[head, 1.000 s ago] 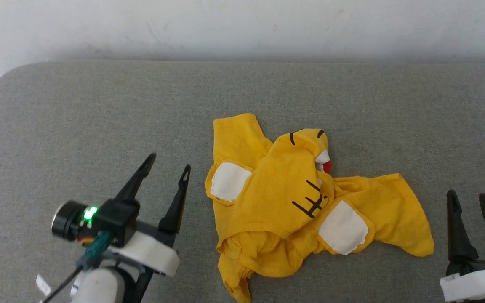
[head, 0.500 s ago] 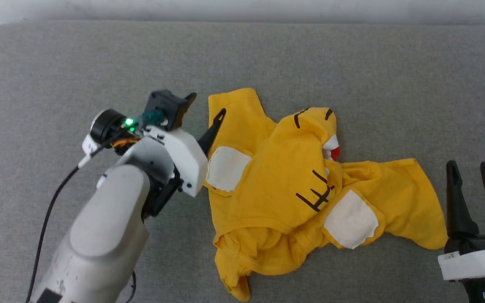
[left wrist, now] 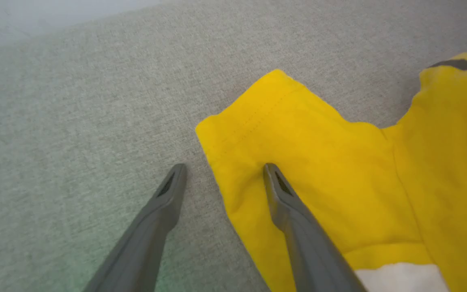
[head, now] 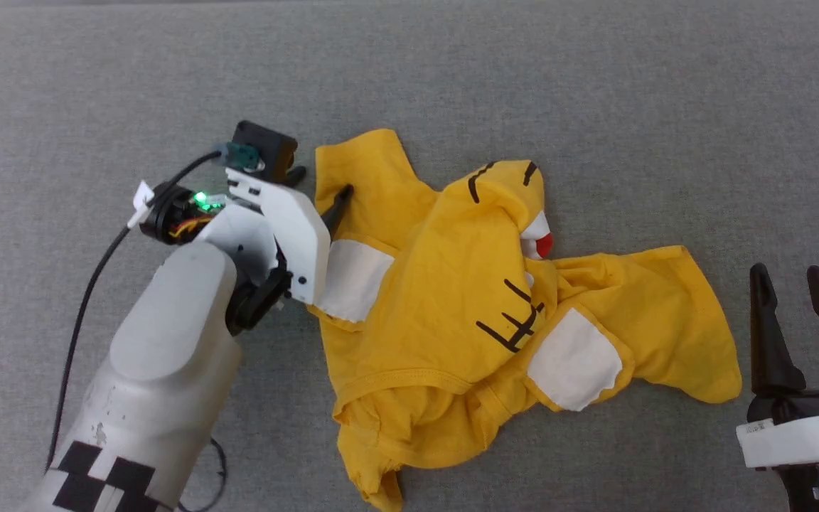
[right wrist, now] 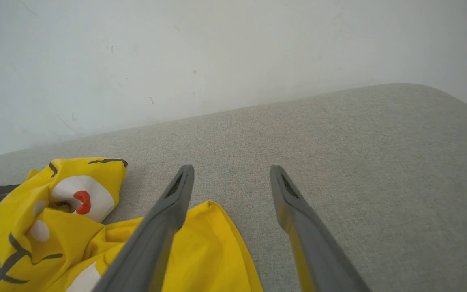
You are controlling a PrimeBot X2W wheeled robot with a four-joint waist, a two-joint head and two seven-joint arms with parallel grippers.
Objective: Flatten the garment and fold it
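Claw (left wrist: 223, 166) (left) astride garment (left wrist: 330, 154) edge, seemingly touching

Looking like a robotics lab or test cell, not a home. A grey fabric-covered desk (head: 594, 85) with a rounded corner is sitting against a plain white wall (right wrist: 176, 61) that's showing scuffs and small marks. The left gripper (head: 323, 180) mount is carrying exposed wiring, a green status light (head: 201, 197) is glowing, a loose black cable (head: 89, 284) is trailing off, and the pale forearm (head: 161, 355) is wearing black-and-white checker marks (head: 107, 469).
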